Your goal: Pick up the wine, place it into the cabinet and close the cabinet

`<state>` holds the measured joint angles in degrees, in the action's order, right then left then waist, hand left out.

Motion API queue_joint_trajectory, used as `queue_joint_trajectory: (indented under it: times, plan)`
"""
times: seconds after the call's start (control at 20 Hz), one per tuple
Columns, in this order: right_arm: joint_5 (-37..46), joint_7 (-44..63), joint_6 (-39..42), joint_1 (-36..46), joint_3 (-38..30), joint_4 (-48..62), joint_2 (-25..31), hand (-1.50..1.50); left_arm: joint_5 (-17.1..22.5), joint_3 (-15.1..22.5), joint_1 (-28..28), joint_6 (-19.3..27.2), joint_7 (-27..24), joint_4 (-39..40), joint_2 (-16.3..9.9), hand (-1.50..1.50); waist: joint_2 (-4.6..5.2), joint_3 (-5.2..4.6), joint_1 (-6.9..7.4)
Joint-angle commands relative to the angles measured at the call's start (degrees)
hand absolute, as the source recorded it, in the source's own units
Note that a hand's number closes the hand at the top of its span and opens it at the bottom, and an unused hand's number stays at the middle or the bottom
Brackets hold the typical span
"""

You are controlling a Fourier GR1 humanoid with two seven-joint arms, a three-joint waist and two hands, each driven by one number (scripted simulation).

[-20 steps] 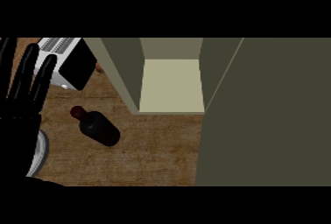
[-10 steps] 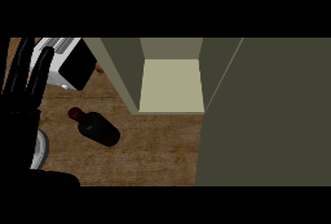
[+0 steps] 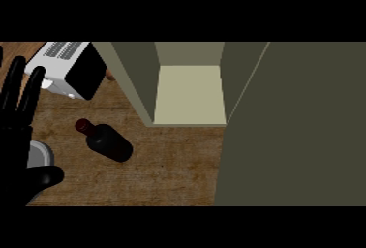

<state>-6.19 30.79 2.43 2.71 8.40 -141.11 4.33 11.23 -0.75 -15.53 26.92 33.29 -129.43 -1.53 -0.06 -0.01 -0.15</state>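
With the left hand [image 3: 18, 131] at the left edge, fingers straight and holding nothing, and the wine [image 3: 107, 141] on the counter [image 3: 172, 169] near the open cabinet [image 3: 190, 94], a glancing reach could topple the bottle.

The left hand [image 3: 16, 145] is glossy black (long slim fingers [image 3: 14, 85], rounded thumb).

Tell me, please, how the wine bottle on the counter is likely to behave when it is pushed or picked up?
The wine bottle seems to stand upright, so a high push might tip it. Its round, glossy body looks stiff, probably slippery, and likely to roll if toppled.
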Motion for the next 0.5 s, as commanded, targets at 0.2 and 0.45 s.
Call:
queue_joint_trajectory:
  times: [0.2, 0.45]
  plan:
    - [-0.9, 0.8, 0.9, -2.1, -1.3, -4.5, 0.0, -1.5, -1.3, -1.4, 3.3, -0.9, -4.7, 3.5, -0.2, -1.5, 0.01, 0.02, -0.1]
    - [2.4, 1.4, -0.4, -0.2, 3.5, -3.7, -1.9, -1.5, 5.5, -9.4, 11.7, -7.9, -12.3, 7.3, -1.0, -1.5, 0.01, -0.05, 0.2]
